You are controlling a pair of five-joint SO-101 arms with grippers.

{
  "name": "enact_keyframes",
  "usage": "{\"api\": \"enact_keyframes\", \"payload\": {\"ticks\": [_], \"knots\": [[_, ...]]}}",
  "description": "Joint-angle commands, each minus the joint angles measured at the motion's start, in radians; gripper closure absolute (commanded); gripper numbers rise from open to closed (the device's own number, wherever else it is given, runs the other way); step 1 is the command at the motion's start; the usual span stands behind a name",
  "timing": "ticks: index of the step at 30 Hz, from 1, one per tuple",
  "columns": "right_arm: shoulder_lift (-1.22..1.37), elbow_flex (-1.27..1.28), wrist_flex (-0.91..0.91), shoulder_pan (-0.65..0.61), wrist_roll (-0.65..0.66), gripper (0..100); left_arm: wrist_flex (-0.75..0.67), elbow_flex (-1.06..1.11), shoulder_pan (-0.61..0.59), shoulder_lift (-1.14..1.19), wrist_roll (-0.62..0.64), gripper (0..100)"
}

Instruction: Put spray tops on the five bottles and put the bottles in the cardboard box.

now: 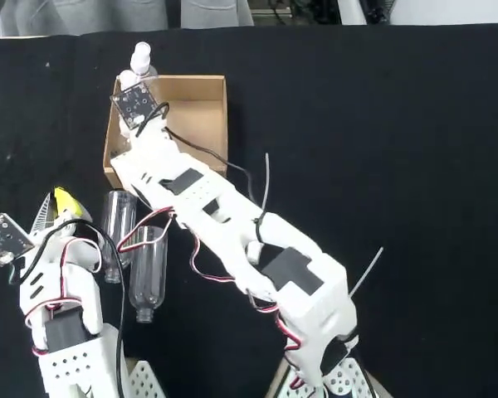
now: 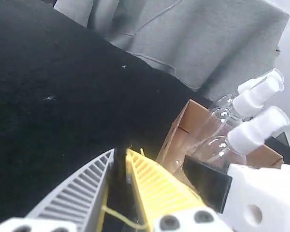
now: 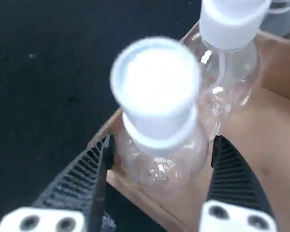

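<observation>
Now right gripper [image 3: 163, 140] hung over near-left corner of cardboard box [image 1: 183, 79], fingers spread either side of spray-topped bottle [image 3: 157, 164] that stood inside; second topped bottle [image 3: 229, 58] stood just beyond. Left gripper [image 2: 120, 153] sat near left, fingers pressed together, empty. Between arms lay bare-necked bottle [image 1: 117, 228] and another bare bottle [image 1: 148, 269].

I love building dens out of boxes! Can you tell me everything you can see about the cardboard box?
The cardboard box is plain brown with an open top, thin upright walls and a bare floor. It sits flat on the black table, toward the far left in the high view. Clear bottles with white spray tops stand in a row along its left side. The right arm hangs over the box, with the right gripper at its near-left corner.
</observation>
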Motion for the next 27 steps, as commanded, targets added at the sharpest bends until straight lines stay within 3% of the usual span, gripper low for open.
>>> {"api": "enact_keyframes", "payload": {"ticks": [1, 21, 27], "knots": [[-0.018, -0.064, 0.037, -0.015, -0.006, 73.1, -0.023, 0.022, -0.01, -0.009, -0.011, 97], [-0.188, 0.064, 0.04, -0.014, -0.006, 73.3, -0.023, 0.022, -0.01, -0.009, -0.011, 97], [-0.234, 0.068, 0.121, -0.014, -0.006, 73.3, -0.023, 0.022, -0.012, -0.009, -0.011, 97]]}}
